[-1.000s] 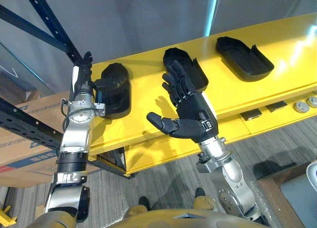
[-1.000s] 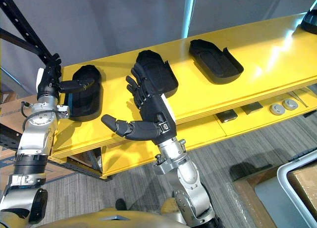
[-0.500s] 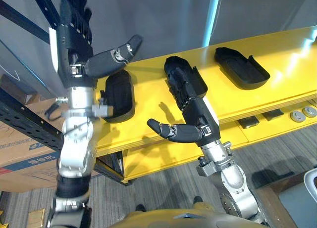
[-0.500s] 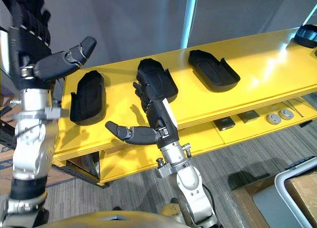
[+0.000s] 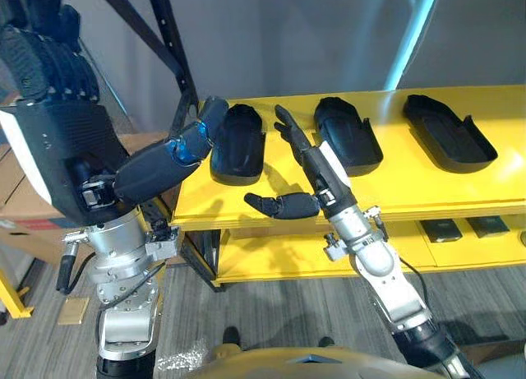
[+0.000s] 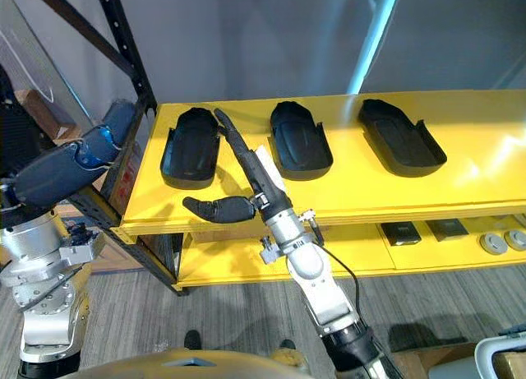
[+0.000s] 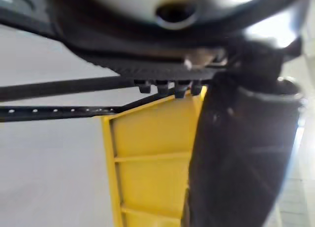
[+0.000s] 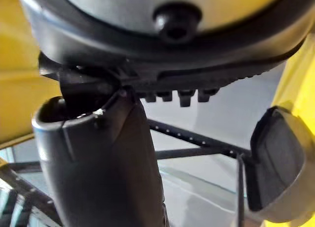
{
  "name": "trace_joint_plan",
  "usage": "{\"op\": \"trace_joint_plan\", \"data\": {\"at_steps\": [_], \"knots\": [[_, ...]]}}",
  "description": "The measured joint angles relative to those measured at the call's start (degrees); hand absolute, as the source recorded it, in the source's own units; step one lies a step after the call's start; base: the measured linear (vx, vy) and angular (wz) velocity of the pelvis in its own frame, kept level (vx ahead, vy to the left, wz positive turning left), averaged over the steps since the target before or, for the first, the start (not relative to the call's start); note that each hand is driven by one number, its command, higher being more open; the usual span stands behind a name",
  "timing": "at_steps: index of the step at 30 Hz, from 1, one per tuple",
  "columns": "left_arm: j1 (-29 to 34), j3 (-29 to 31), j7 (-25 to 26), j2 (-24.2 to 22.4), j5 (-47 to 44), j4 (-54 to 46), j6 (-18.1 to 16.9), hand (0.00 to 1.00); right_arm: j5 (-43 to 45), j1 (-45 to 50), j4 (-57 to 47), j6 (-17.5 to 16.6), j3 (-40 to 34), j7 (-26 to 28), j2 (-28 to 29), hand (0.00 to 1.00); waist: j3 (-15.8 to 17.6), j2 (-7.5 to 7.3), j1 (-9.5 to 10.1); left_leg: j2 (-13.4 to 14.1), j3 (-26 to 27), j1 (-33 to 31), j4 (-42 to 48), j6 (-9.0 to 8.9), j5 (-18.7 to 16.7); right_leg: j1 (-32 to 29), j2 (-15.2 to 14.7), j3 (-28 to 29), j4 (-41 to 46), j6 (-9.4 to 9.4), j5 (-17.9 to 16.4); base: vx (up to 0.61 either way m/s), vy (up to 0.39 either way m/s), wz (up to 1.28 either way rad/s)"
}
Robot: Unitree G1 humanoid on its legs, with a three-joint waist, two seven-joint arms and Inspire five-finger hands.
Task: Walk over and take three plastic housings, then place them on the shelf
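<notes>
by open, empty r hand [image 5: 323,177] sits a housing [image 5: 238,145]: stray swipe could shove it off shelf [image 5: 411,190]; l hand [image 5: 62,157] open too.

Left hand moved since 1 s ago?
Yes. The left hand, then against the leftmost housing, is now lifted up and back from it, off the yellow shelf.

plastic housings [image 6: 301,140]: black | shelf [image 6: 485,161]: yellow | rack post [image 6: 123,42]: dark | floor [image 6: 222,307]: grey, streaked | wall [image 6: 271,34]: plain grey
</notes>
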Motion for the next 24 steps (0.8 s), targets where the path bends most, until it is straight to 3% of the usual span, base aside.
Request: {"op": "trace_joint_plan", "data": {"at_steps": [3,12,18,24], "knots": [[0.1,-0.1,0.3,0.2,0.2,-0.3,-1.7,1.0,-4.2,-1.7,3.2,0.0,0.9,-3.8,0.2,1.0,0.4,-0.33,0.35,-0.1,-0.6,-0.2,0.1,0.02,0.0,0.2,0.0,-0.6,0.0,-0.16,0.0,0.01,-0.012,0.09],[4.2,-1.9,-4.3,-0.3,-2.0,-0.2,-2.0,1.0,-17.1,-6.7,10.2,-0.1,3.1,-13.7,0.6,1.0,3.2,-0.3,0.86,-0.1,-2.7,-1.0,0.1,-0.12,0.4,0.6,0.0,-2.6,0.2,-0.69,-0.3,-0.01,-0.018,0.11],[4.7,-2.3,0.2,-1.3,-0.6,-1.2,-8.2,1.0,-22.5,-9.6,13.4,-1.3,5.3,-17.6,0.6,1.0,5.1,-0.38,1.87,-0.2,-4.0,-2.0,0.2,-0.2,0.7,0.2,0.1,-3.8,0.4,-0.79,-0.4,-0.01,-0.019,0.1],[4.5,-2.6,2.3,-1.6,0.3,-2.5,-8.2,1.0,-26.9,-12.5,16.3,-2.2,7.9,-19.6,0.7,1.0,6.3,-0.84,2.05,-0.2,-4.9,-2.2,0.2,-0.29,0.9,0.3,0.0,-4.6,1.0,-1.23,-0.7,-0.01,-0.019,0.08]]}}
